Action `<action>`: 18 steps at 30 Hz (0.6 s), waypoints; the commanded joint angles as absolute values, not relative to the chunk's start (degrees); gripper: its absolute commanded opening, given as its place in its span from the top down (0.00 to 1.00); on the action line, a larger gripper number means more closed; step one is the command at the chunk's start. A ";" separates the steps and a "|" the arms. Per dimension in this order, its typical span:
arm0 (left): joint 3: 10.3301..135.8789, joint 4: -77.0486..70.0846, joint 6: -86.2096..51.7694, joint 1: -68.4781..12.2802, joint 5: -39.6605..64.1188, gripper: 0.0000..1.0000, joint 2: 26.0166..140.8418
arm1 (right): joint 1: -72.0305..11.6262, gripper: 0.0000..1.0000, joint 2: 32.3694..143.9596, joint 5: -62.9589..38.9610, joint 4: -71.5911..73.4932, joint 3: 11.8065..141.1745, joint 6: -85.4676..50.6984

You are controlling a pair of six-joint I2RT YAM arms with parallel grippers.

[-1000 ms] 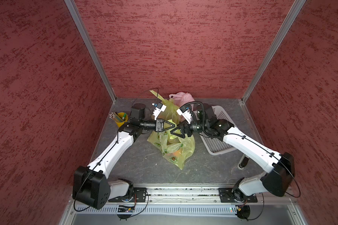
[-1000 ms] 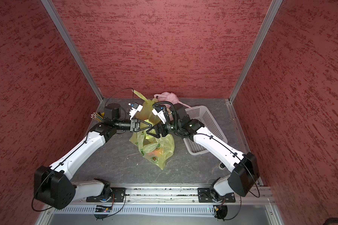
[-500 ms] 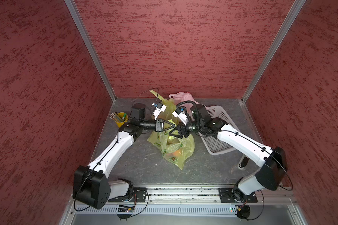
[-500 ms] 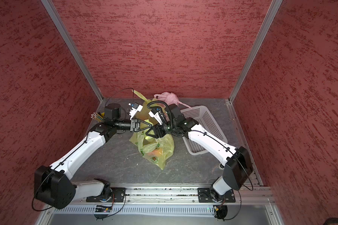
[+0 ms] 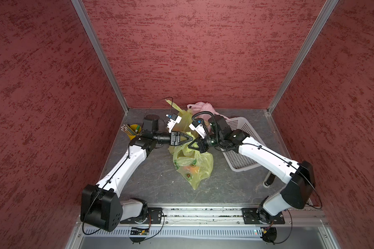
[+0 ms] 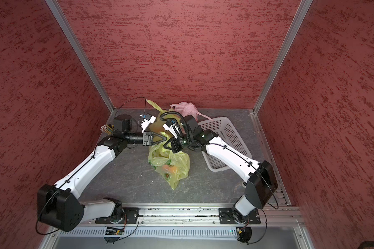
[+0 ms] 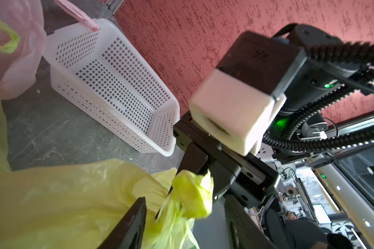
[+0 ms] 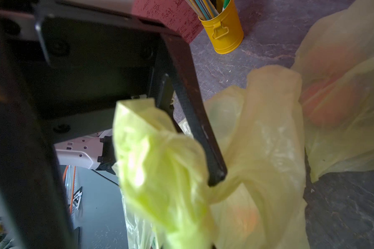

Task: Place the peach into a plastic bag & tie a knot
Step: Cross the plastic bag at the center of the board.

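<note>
The peach [image 5: 190,169] sits inside the yellow plastic bag [image 5: 200,158], which lies with its long axis 12-to-6 and its twisted neck [image 7: 190,194] at 12. The right gripper [image 5: 192,145], reaching from 3 o'clock, pinches that neck tight. The left gripper [image 5: 189,140], from 9, straddles it with fingers parted, apparently holding nothing.

bag [image 5: 201,159]: thin translucent plastic film, crinkled, faintly glossy
basket [image 7: 117,86]: smooth perforated plastic
tabletop [image 5: 151,172]: matt, stone-like, veined
cup [image 8: 225,32]: glossy painted metal
walls [image 5: 192,54]: rough, matt texture
</note>
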State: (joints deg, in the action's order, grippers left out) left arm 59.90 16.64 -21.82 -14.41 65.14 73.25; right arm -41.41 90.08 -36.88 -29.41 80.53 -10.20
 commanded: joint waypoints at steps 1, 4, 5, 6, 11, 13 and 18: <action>61.19 22.96 -15.65 -13.69 63.98 0.36 69.98 | -41.48 1.00 87.00 -37.28 -31.18 82.18 -7.82; 61.27 27.71 -10.44 -14.17 60.02 0.33 66.30 | -41.36 1.00 86.49 -38.90 -32.50 83.07 -6.35; 60.97 28.73 -8.96 -14.40 57.93 0.32 64.69 | -41.40 1.00 86.61 -39.80 -33.02 83.62 -5.89; 60.78 29.78 -7.11 -14.63 55.28 0.31 62.55 | -41.37 1.00 86.83 -40.60 -33.74 84.33 -5.45; 60.50 34.40 1.20 -16.27 43.71 0.23 54.17 | -41.40 1.00 88.22 -43.73 -37.50 87.84 -2.99; 61.36 36.50 4.37 -17.94 40.95 0.21 52.96 | -41.40 1.00 88.82 -45.07 -39.02 89.02 -2.27; 59.07 32.35 10.92 -23.46 39.76 0.00 51.21 | -41.40 1.00 90.09 -50.04 -42.36 91.41 0.42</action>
